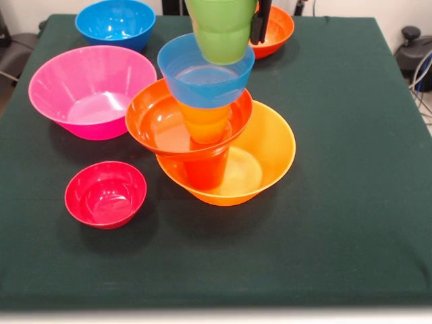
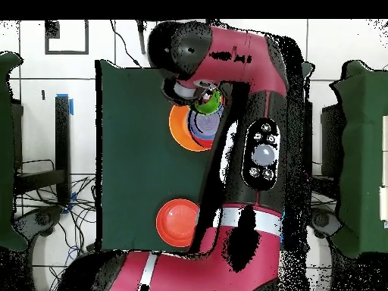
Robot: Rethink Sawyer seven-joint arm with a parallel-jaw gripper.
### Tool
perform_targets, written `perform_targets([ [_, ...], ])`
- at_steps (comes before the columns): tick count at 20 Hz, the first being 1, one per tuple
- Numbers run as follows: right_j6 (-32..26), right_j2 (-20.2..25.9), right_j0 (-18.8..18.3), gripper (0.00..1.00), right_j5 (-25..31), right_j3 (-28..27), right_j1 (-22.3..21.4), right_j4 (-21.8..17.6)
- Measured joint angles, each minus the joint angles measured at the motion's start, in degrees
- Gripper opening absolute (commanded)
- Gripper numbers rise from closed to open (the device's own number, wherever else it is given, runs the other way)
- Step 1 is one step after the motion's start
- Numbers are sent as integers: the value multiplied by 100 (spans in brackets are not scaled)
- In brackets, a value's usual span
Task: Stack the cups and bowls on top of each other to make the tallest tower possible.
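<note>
The tower stands mid-table: the widest orange bowl holds a red-orange cup. On that cup sit a red-orange bowl, an orange cup and a blue bowl. My gripper comes down from the top edge, shut on the light green cup. One black finger shows at the cup's right side. The cup is upright, its bottom at the blue bowl's mouth; I cannot tell whether they touch. In the overhead view the arm hides part of the tower; the green cup peeks out.
A wide pink bowl stands left of the tower. A blue bowl is at the back left and a small crimson bowl at the front left. A red-orange bowl is behind the tower near the robot.
</note>
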Motion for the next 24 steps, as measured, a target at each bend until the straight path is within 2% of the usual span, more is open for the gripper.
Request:
perform_targets([
  [24,0,-1,-14,0,-240,412,-2,1],
])
